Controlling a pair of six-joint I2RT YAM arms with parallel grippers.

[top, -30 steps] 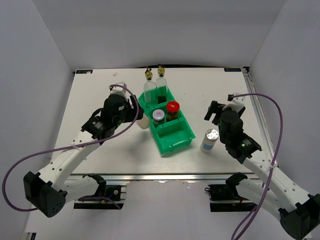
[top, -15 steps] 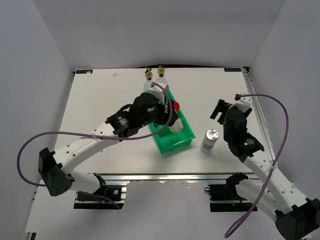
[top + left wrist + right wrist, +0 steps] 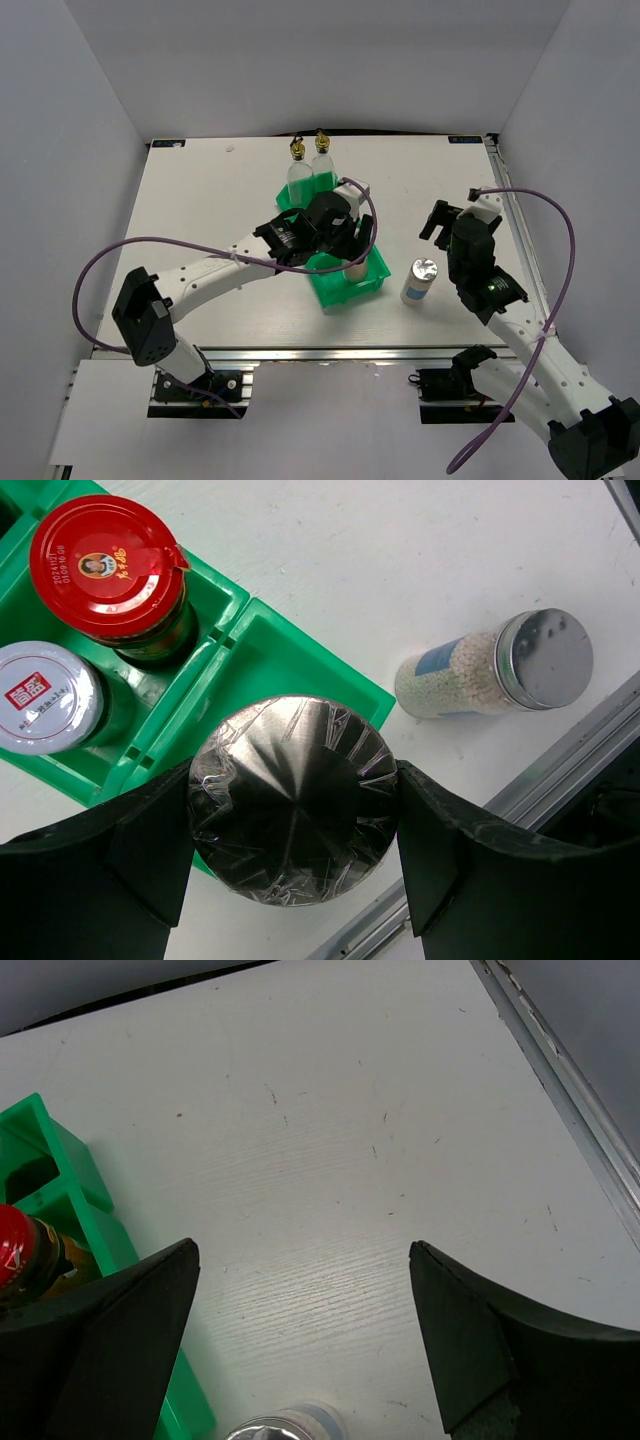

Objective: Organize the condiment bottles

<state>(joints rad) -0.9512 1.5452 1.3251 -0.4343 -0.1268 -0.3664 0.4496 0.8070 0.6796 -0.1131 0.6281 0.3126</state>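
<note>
The left end effector (image 3: pixel 298 825) hangs over the near end of the green three-compartment plastic tray (image 3: pixel 336 296). It grips a white shaker with a silver lid (image 3: pixel 292 792). Its jaws are part-way apart and press on the shaker's two sides.

The shaker's long axis is upright, with the lid facing the wrist camera. The empty near compartment lies directly below it, so the coming move looks like a straight descent into that pocket. There seems to be plenty of room to spare at the green walls.

The red-lidded dark jar (image 3: pixel 108 572) and the white-lidded jar (image 3: pixel 48 697) already fill the middle compartment. The two clear glass bottles with gold caps (image 3: pixel 311 170) stand in the far one.

The second white silver-lidded shaker (image 3: pixel 420 280) stands on the white surface (image 3: pixel 200 200), just right of the tray. It is close to the right arm and well inside its reach.

The right end effector (image 3: pixel 300 1335) hovers just beyond that shaker. Its jaws are spread fully wide and hold nothing, and only the shaker's lid shows at the bottom edge of the right wrist view.
</note>
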